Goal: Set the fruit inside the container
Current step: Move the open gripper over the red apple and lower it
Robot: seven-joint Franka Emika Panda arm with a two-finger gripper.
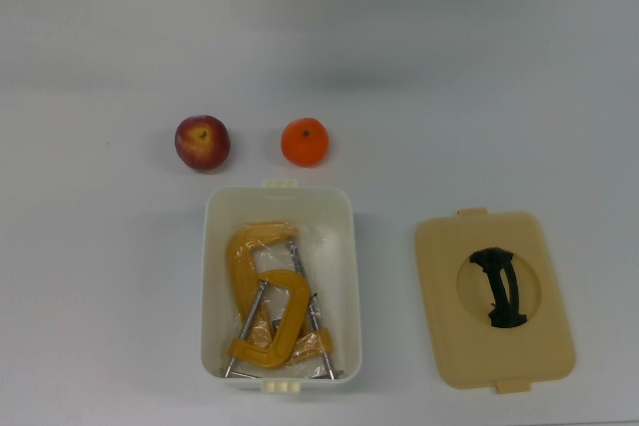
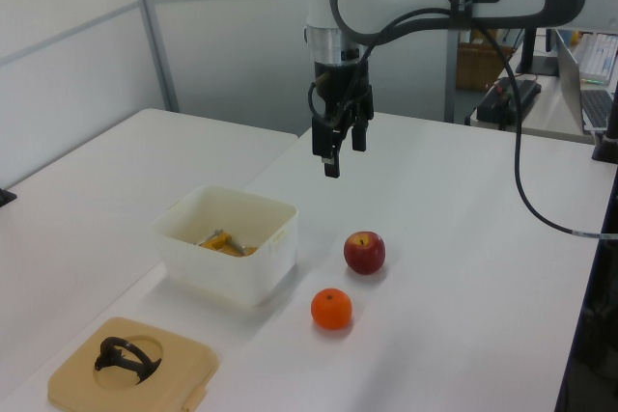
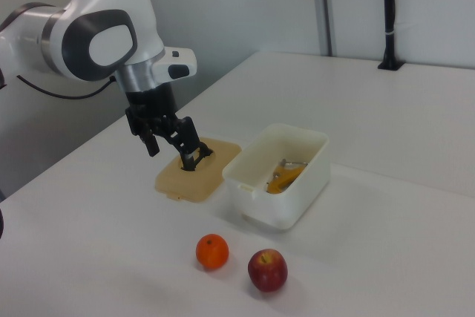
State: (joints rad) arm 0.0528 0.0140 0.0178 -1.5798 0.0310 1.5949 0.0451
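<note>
**Claw up high, fruit on the table**

Up in the air hangs the claw [image 2: 344, 147], its two fingers spread apart and holding nothing. In the top view it peeks in at 12 o'clock, far from the fruit.

Going left to right in the top view: the red apple [image 1: 203, 142] sits on the white table [image 1: 100, 276]. Near it, not touching, is the orange [image 1: 305, 142]. Both are just outside the white tub [image 1: 281, 283], at about 11 and 12 o'clock from it. Yellow clamps [image 1: 268, 306] lie inside the tub. At 3 o'clock from the tub lies the tan lid [image 1: 493, 297] with a black handle.
</note>
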